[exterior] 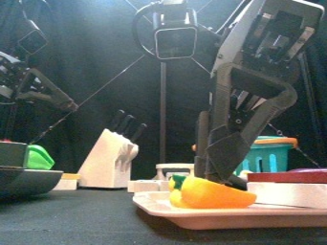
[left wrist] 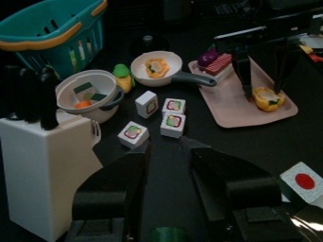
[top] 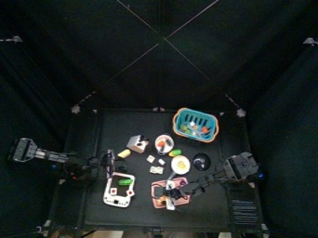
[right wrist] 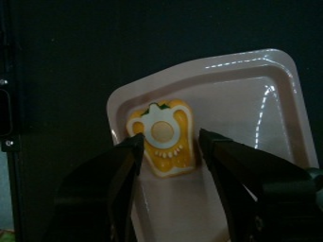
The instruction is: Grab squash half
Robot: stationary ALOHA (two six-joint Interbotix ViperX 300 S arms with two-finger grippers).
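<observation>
The squash half [right wrist: 165, 139], yellow-orange with a pale core, lies on a pink tray [right wrist: 259, 85]. It also shows in the front view [exterior: 211, 194] and in the left wrist view [left wrist: 267, 98]. My right gripper [right wrist: 168, 142] is down over it, its jaws open and close on either side of the squash. From the front, the right gripper [exterior: 228, 178] reaches the squash from above. From above, the right gripper [top: 170, 191] is over the tray [top: 159, 198]. My left gripper [left wrist: 171, 161] is open and empty, held back at the table's left [top: 104, 160].
A white knife block [left wrist: 44, 156], a bowl of food [left wrist: 89, 92], a teal basket [left wrist: 51, 33], a frying pan with yellow food [left wrist: 157, 66] and small sushi cubes [left wrist: 165, 113] stand mid-table. A white tray [top: 118, 191] lies front left.
</observation>
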